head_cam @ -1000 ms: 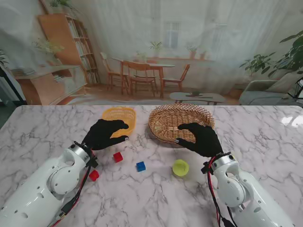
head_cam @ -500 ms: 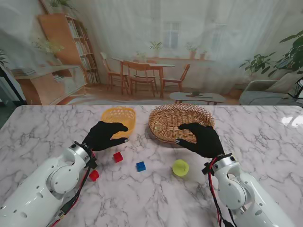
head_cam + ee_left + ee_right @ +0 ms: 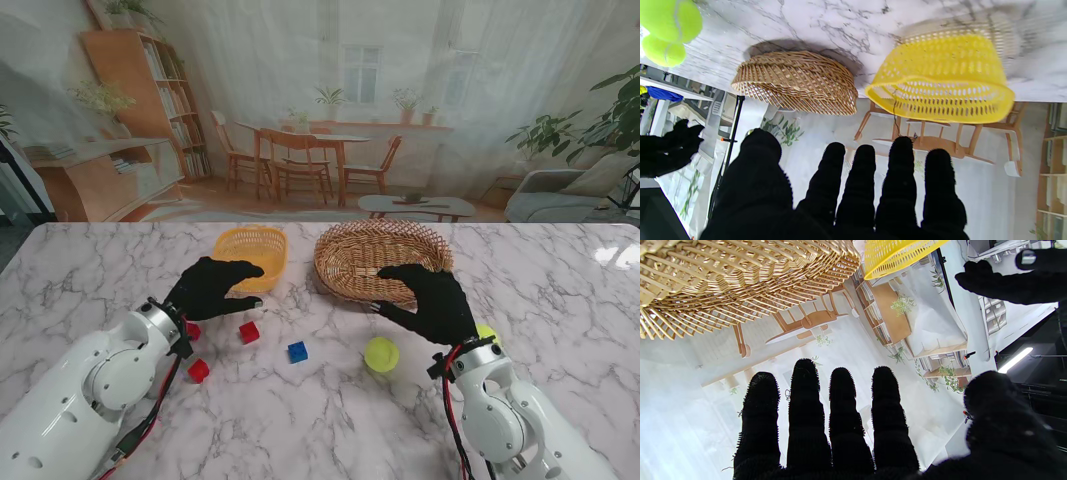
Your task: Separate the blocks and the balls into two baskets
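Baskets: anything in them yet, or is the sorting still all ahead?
Done: nothing shows inside the yellow basket or the wicker basket. In hand: nothing; left hand and right hand are open, hovering near the baskets. Left: three red blocks, the blue block and two tennis balls, all on the table.

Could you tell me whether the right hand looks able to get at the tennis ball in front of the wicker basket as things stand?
Probably yes: the right hand is open and holds nothing, and the tennis ball lies bare on the table just to its left, with nothing between them.
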You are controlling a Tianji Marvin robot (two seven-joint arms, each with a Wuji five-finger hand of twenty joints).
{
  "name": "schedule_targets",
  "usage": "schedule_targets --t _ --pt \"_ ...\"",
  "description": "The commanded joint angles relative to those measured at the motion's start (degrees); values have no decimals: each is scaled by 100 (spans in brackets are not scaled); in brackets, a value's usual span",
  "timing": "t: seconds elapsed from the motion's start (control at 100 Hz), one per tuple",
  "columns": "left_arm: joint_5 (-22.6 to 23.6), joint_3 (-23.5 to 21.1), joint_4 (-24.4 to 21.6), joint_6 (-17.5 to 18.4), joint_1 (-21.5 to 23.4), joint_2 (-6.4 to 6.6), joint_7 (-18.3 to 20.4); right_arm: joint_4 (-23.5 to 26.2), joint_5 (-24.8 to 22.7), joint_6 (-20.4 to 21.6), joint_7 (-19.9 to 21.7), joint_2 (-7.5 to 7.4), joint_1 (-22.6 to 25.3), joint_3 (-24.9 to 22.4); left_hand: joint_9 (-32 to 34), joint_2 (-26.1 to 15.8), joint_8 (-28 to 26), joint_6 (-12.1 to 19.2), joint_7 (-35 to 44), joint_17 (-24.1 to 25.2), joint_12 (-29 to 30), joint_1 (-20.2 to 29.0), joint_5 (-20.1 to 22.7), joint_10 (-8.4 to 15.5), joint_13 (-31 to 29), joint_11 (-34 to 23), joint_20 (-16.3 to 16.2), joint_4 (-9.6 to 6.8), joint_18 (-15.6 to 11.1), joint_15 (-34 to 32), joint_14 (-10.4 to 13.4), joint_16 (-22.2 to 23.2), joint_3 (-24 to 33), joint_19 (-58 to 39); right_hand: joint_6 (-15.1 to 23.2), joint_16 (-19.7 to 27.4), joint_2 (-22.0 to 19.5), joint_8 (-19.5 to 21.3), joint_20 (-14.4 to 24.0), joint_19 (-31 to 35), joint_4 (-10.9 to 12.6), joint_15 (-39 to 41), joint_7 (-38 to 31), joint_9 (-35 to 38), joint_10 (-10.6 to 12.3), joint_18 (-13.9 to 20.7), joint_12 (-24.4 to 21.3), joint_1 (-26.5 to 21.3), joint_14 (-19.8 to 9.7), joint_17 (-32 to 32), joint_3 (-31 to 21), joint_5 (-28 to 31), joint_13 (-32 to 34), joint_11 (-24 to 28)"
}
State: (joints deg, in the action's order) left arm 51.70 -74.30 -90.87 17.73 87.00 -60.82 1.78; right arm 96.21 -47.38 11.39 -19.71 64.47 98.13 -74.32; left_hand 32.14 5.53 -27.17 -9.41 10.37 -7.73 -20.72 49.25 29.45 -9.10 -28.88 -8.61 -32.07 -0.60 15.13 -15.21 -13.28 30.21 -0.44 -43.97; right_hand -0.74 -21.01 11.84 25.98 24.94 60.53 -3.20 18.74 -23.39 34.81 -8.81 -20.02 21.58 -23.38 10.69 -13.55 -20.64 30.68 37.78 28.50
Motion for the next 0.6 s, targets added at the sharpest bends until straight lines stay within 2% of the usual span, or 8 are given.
schedule_targets --t 0.0,0.31,0.44,0.59 --pt "38 -194 25 76 43 59 36 12 -26 13 -35 13 41 -27 -57 34 61 -29 -55 26 82 -19 8 -65 18 121 -57 50 27 170 -23 -89 -56 170 130 -34 -169 99 53 23 140 64 84 -40 -41 -93 0 -112 26 55 85 6 21 -79" --pt "838 -965 496 534 83 198 -46 16 -45 17 -88 19 59 -70 -1 293 103 -126 -83 -90 42 106 -21 -11 -123 24 -134 6 -19 29 2 -18 -36 1 125 -36 -168 98 55 20 139 63 88 -40 -46 -103 -1 -107 29 60 86 23 20 -89" --pt "897 -1034 685 533 90 227 -9 -6 -30 -8 -95 23 44 -83 13 345 137 -137 -104 -114 33 68 -45 -9 -133 -9 -148 -4 -113 9 -7 4 -40 -35 120 -34 -169 97 53 12 140 52 91 -45 -47 -103 0 -117 41 72 79 25 5 -94" --pt "997 -909 849 484 33 269 136 -2 -43 -25 -108 23 46 -86 -34 427 193 -191 -159 -167 40 38 -124 -35 -120 -9 -132 -10 -229 5 -16 16 -37 -41 120 -36 -169 98 55 15 139 56 92 -38 -46 -98 3 -112 27 65 84 27 13 -92"
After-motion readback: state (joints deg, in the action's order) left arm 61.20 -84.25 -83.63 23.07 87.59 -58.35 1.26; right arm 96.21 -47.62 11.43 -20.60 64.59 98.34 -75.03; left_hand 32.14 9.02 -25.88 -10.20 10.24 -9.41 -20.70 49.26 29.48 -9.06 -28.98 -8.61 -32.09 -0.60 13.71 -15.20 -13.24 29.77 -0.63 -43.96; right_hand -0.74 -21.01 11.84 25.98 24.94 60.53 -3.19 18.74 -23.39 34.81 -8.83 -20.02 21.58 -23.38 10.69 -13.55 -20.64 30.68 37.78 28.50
